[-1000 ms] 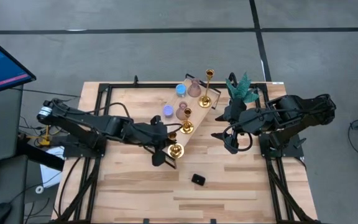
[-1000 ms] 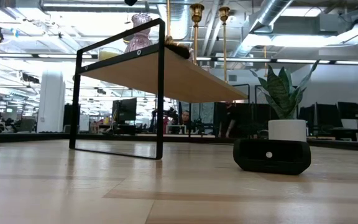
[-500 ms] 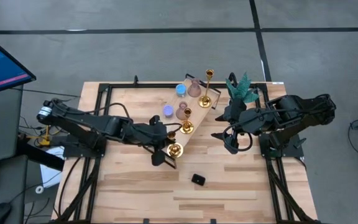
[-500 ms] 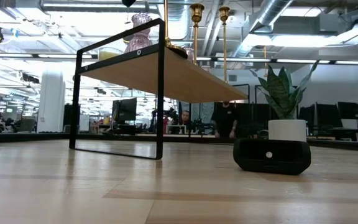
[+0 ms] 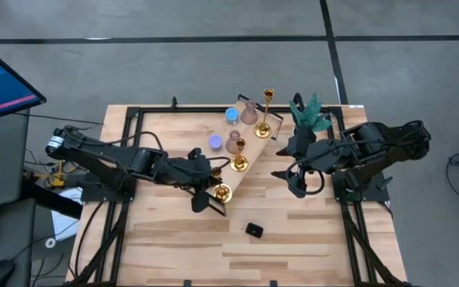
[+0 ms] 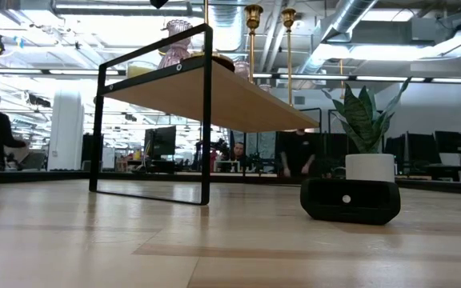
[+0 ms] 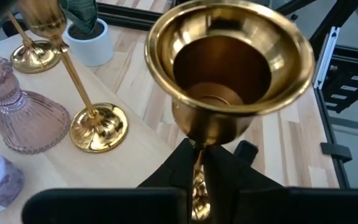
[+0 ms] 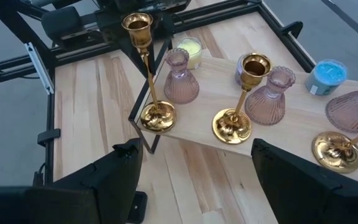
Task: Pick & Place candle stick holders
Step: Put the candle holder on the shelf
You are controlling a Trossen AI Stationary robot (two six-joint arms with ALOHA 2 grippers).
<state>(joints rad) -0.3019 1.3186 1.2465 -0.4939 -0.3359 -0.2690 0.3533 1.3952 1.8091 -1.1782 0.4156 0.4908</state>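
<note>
A raised wooden shelf carries several candle stick holders: gold stemmed, pink bulbous, blue, yellow. One gold stemmed holder stands with its round base on the shelf's near corner. My left gripper is shut on it. My right gripper hangs open to the right of the shelf, above the table, with nothing between its fingers. My left gripper pinches the gold holder's thin stem between its two fingers, below the cup. The fingers come slanting down from the table's left side and lie across the stem. The holder stands about upright, its base on the shelf's corner.
A white-potted green plant stands at the far right, behind my right arm. A small black block lies on the table near the front. The near half of the tabletop offers free room. Black frame rails run along both sides.
The held gold holder has shifted a little toward the table's left, base and all, still on the shelf's corner. My right arm has kept still.
</note>
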